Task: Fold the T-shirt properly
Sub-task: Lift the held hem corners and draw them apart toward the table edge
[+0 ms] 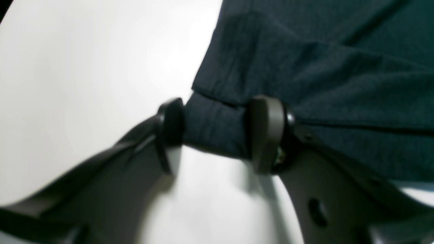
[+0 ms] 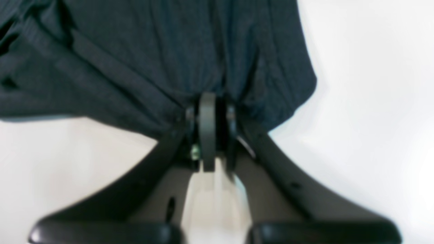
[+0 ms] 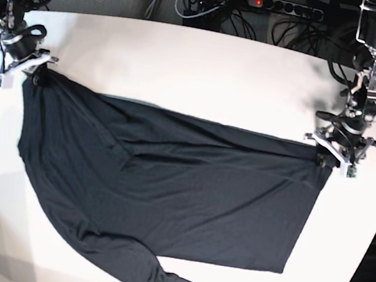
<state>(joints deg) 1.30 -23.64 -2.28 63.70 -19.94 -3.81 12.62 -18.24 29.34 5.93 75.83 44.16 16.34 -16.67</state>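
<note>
1. T-shirt (image 3: 164,208) lies spread across the white table (image 3: 184,70); right gripper (image 2: 207,132) is clamped on one corner; left gripper (image 1: 217,134) straddles a fold, jaws apart.
2. I'd close left first; then lift evenly.

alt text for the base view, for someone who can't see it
A dark T-shirt lies spread on a white table, held at two far corners: the right gripper at the view's left, the left gripper at its right. One sleeve trails toward the near edge.
</note>
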